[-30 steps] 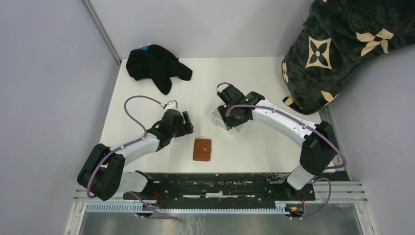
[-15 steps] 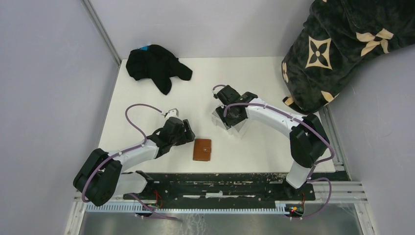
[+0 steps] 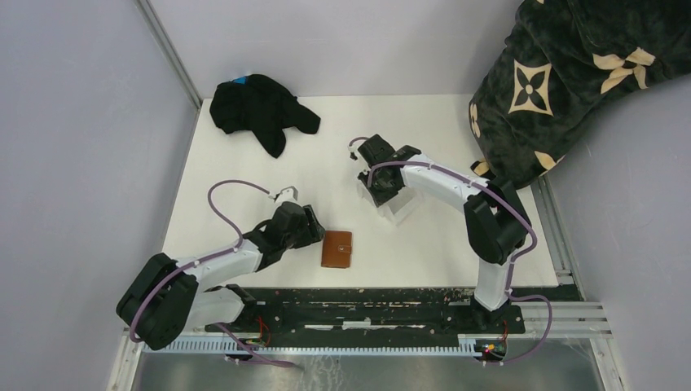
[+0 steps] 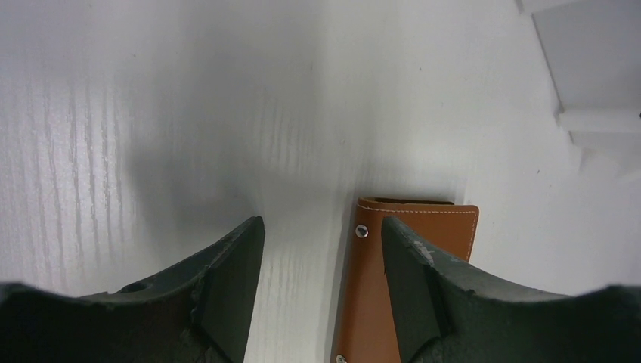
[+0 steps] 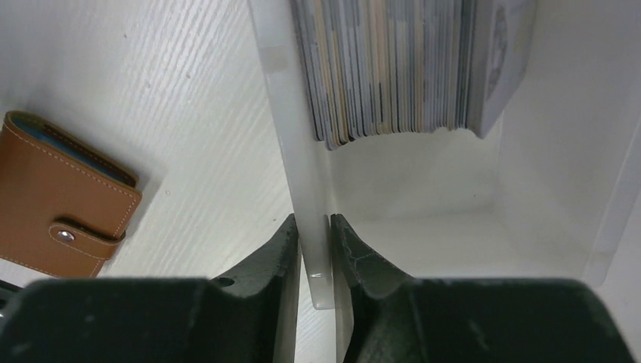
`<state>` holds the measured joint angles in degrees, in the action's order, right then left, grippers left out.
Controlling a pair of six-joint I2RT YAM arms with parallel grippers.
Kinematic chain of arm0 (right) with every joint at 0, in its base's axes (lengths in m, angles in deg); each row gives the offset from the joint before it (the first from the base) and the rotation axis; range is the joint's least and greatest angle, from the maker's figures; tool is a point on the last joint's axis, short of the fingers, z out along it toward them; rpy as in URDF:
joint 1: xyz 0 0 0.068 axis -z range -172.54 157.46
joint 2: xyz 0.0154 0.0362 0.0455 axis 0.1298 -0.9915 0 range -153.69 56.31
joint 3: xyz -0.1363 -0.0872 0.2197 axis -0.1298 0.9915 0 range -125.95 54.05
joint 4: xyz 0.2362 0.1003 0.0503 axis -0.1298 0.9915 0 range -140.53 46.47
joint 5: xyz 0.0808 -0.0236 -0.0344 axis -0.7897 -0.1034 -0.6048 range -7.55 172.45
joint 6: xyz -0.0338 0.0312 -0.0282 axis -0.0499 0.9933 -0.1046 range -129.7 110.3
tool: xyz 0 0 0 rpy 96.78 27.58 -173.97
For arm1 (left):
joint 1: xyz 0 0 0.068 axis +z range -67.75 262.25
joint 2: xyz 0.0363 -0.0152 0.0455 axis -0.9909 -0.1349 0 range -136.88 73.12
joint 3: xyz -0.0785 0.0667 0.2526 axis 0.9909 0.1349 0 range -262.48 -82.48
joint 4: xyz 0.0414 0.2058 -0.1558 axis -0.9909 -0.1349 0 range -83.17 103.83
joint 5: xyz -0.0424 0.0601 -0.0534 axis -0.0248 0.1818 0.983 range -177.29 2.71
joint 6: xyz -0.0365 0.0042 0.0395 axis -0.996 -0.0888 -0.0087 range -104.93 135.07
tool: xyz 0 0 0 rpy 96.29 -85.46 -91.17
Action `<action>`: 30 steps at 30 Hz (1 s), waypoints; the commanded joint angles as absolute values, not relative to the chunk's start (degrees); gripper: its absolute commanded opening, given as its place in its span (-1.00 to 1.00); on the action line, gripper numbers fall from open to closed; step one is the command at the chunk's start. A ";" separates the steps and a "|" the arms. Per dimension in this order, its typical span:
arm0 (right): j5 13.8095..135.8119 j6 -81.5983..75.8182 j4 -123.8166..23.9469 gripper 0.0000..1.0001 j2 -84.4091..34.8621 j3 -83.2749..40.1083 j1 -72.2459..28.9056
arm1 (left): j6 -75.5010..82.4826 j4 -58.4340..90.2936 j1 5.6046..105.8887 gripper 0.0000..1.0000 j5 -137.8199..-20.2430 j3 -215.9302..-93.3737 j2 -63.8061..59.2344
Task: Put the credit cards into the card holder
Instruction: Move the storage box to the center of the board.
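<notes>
The card holder (image 3: 336,248) is a brown leather wallet lying shut on the white table, its snap tab (image 5: 83,236) fastened. My left gripper (image 3: 315,230) stands open right beside it. In the left wrist view the card holder's (image 4: 447,231) left edge lies between the jaws (image 4: 321,227), with the right finger over the leather. The credit cards (image 5: 389,68) stand on edge as a stack inside the clear tray (image 3: 399,208). My right gripper (image 5: 314,221) is shut on the tray's left wall (image 5: 302,151), one finger outside and one inside.
A black cloth (image 3: 257,110) lies at the far left of the table. A dark patterned blanket (image 3: 562,73) hangs over the far right corner. Metal rails run along the table's left and right edges.
My left gripper moved nearer and down to the card holder's left edge, narrowing slightly. My right gripper moved down and closed on the tray's wall.
</notes>
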<state>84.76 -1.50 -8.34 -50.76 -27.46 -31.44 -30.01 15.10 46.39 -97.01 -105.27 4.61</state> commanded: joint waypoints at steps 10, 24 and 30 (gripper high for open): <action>81.33 -4.52 -8.85 -0.65 -62.99 -45.78 -29.81 | -36.67 17.46 42.27 0.25 -96.70 -102.39 4.55; 75.95 -6.21 -4.49 -0.56 -73.13 -61.97 -29.83 | -37.66 19.78 41.64 0.23 -96.87 -102.21 0.52; 78.78 -6.20 -4.01 -0.01 -72.29 -64.23 -29.89 | -38.84 20.57 41.41 0.19 -97.03 -101.82 -0.13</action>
